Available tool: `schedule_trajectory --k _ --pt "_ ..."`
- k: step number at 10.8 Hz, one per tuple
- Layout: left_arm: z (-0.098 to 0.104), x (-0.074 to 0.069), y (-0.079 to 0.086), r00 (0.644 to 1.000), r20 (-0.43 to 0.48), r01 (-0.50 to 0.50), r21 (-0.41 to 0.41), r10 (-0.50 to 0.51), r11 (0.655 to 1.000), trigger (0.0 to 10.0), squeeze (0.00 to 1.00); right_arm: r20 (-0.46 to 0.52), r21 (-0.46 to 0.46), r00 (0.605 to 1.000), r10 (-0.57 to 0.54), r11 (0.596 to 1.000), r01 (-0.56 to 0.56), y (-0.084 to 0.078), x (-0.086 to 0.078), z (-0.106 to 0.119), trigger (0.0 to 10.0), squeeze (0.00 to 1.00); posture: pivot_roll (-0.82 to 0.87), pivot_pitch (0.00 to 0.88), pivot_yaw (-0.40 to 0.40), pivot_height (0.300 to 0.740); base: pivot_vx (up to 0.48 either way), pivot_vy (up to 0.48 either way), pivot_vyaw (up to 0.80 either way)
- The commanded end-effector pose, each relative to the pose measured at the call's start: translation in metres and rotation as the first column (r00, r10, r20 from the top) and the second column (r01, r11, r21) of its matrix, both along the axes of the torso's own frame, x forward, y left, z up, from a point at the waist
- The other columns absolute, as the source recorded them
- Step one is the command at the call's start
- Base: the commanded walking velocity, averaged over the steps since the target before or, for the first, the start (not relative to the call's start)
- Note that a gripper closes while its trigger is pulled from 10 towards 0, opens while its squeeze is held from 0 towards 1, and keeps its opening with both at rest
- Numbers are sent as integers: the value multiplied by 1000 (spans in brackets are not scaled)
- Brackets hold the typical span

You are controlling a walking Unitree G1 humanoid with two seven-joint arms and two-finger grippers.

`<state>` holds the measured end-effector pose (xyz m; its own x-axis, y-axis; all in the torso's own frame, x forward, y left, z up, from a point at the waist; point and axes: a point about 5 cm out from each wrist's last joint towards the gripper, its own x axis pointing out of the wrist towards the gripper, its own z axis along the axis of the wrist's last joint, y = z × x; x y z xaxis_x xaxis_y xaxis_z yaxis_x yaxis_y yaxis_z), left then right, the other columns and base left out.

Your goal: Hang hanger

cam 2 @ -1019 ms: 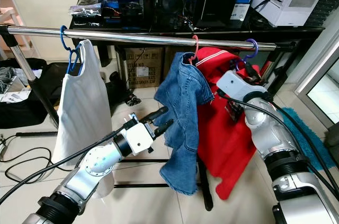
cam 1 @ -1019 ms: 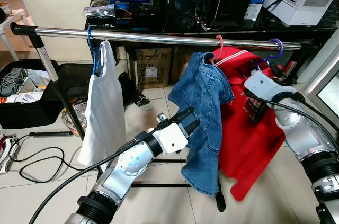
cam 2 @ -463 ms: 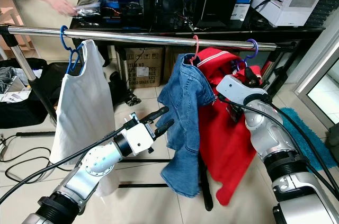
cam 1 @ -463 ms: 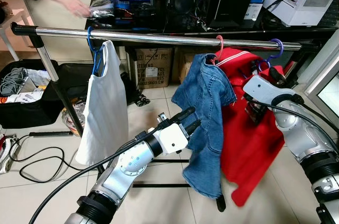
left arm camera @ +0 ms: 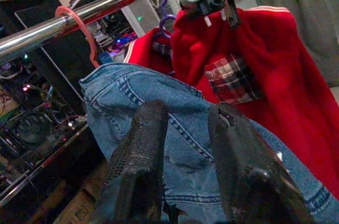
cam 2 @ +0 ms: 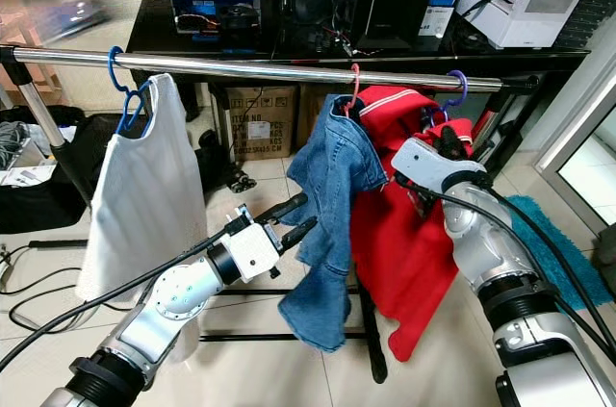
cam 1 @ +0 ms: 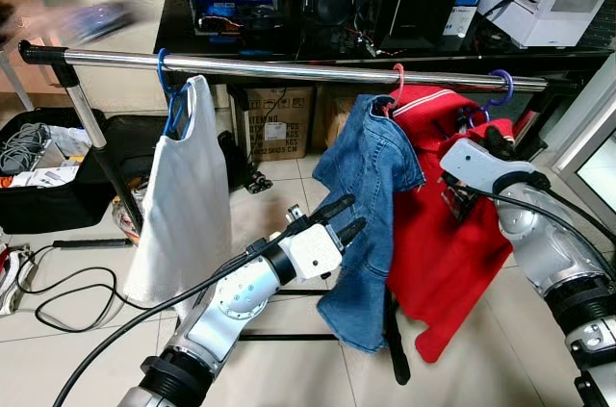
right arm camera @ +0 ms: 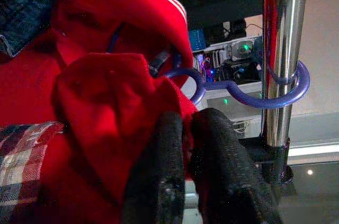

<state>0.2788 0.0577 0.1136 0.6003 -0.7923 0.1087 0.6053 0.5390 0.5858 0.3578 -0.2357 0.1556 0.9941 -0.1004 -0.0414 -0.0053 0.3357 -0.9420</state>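
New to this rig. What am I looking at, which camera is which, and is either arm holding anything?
It is a humanoid robot with two silver arms. The two wide pictures come from its head cameras; the two close-ups look along each wrist's black fingers. Before it runs a steel clothes rail carrying a white top on a blue hanger, a denim jacket on a pink hanger, and a red garment on a purple hanger already hooked over the rail. The right gripper pinches the red cloth just below that hook. The left gripper is open beside the denim, holding nothing.
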Motion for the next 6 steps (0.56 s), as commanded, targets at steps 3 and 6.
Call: schedule_trajectory --k 3,6 --pt "5 -1 -4 999 18 27 2 -27 1000 10000 0 21 -25 1000 13 1000 -12 0 1 7 0 0 143 44 -69 740 0 0 0" --pt "5 -2 -5 999 22 34 4 -34 999 10000 0 70 -33 990 121 992 -119 15 -1 15 0 0 139 41 -63 740 0 0 0"
